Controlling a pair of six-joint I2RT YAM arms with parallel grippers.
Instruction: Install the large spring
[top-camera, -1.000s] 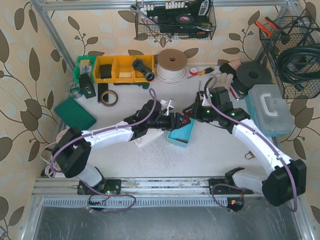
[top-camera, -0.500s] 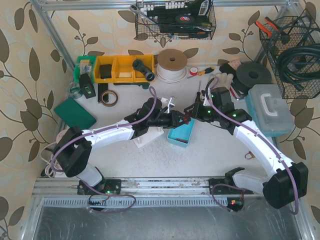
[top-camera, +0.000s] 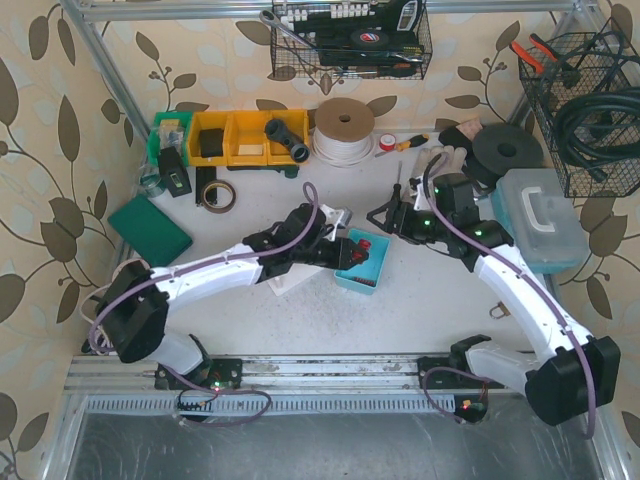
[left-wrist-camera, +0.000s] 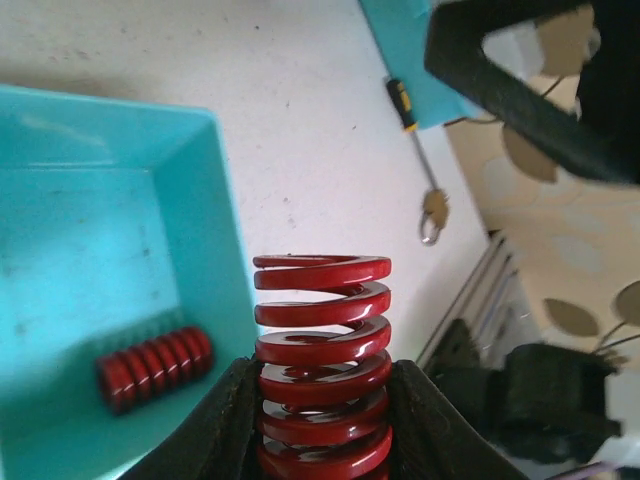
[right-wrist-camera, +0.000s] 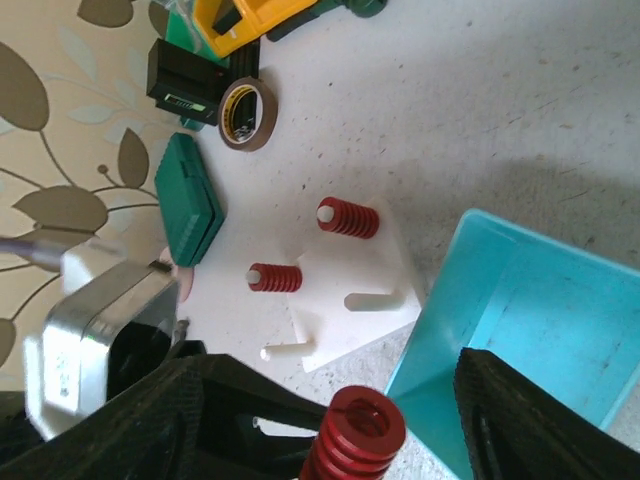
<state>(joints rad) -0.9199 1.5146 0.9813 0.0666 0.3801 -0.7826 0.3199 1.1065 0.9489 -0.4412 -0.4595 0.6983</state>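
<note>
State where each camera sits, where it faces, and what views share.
Top external: above and behind, looking down at the table; left arm and right arm show.
Left wrist: along its jaws, shut on the large spring by the teal tray.
Right wrist: between its open jaws, toward the peg board.
All share the spring.

The large spring (left-wrist-camera: 322, 370) hangs over tray rim (left-wrist-camera: 228, 230), beside peg block (right-wrist-camera: 345, 265).
</note>
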